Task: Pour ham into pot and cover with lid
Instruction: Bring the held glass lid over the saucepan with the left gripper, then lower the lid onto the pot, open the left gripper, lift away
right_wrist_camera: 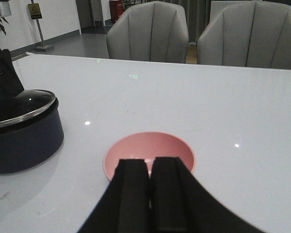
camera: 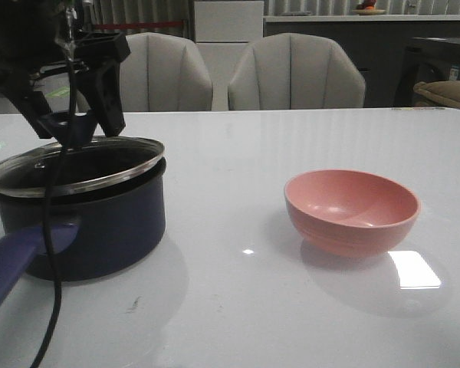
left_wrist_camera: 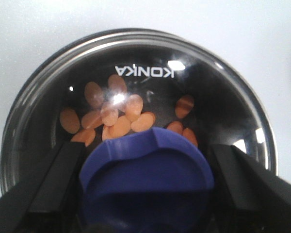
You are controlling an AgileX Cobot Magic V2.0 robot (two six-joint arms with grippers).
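The navy pot (camera: 100,230) stands at the table's front left, its handle (camera: 15,261) pointing toward me. The glass lid (camera: 100,165) rests on its rim, slightly tilted. The ham (left_wrist_camera: 119,121), several orange chunks, lies inside on the black bottom, seen through the glass. My left gripper (camera: 77,130) hangs over the lid with a finger on each side of the blue-purple knob (left_wrist_camera: 145,184); the jaws look spread a little wider than the knob. My right gripper (right_wrist_camera: 149,167) is shut and empty, just on the near side of the pink bowl (right_wrist_camera: 150,150).
The salmon-pink bowl (camera: 353,211) sits empty at the right of the table. A black cable (camera: 55,307) hangs down in front of the pot. Two grey chairs (camera: 295,73) stand behind the far edge. The pot also shows in the right wrist view (right_wrist_camera: 24,141).
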